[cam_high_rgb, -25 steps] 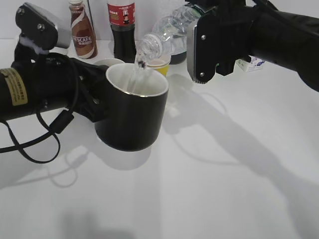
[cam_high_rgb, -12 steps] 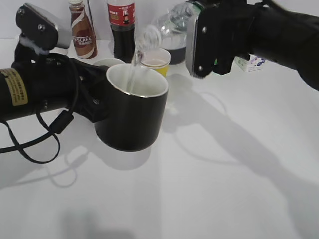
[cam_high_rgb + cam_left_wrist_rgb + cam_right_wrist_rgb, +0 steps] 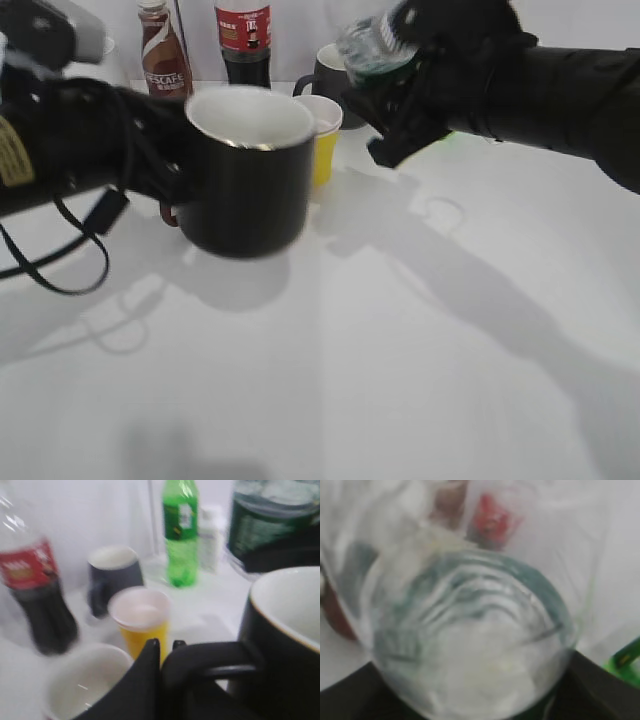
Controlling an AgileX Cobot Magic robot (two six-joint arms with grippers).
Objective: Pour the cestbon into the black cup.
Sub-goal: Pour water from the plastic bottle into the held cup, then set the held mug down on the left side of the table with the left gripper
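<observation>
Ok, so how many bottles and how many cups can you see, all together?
Bottles: 4 (water bottle, cola bottle, coffee bottle, green bottle)
Cups: 4 (black cup, yellow cup, grey mug, white cup)
Total: 8

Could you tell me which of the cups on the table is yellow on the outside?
The small paper cup with yellow sides standing between the dark grey mug and the held glossy black mug; the others are dark or white.
</observation>
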